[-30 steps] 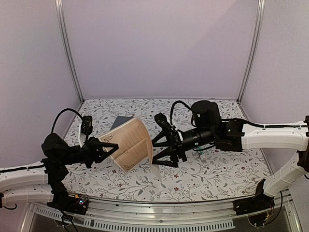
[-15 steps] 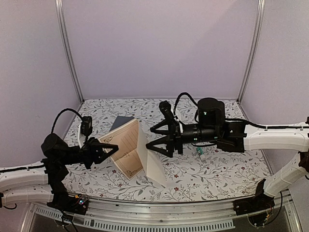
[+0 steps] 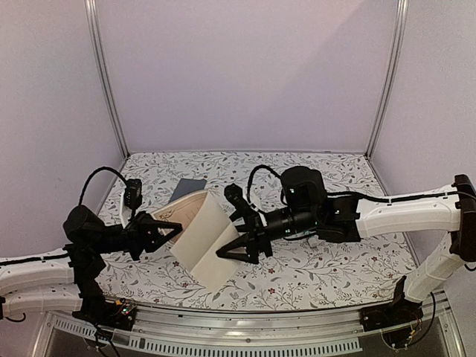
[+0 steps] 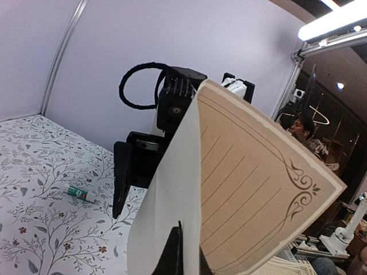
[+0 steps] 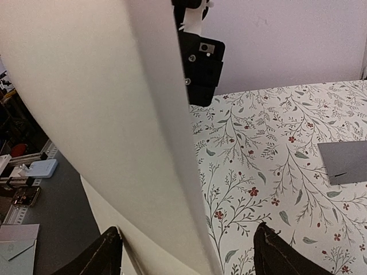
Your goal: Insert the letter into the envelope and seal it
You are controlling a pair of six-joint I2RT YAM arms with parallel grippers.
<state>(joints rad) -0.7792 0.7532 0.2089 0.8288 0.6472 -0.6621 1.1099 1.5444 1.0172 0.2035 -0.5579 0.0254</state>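
Observation:
The letter hangs curled over above the cloth, its pale back outward and the tan printed face turned toward my left wrist camera. My left gripper is shut on its left edge, the fingertips pinched on the sheet. My right gripper is open, its jaws straddling the bent sheet from the right, one fingertip on each side. The envelope lies flat behind the letter, and its dark grey corner shows in the right wrist view.
A small teal-white tube lies on the floral tablecloth under the right arm. Metal frame posts and lilac walls close in the back and sides. The table's front rail runs along the near edge.
My right gripper has moved left and down onto the letter. The sheet has bent over from showing its printed face to showing its pale back. The left gripper has stayed put.

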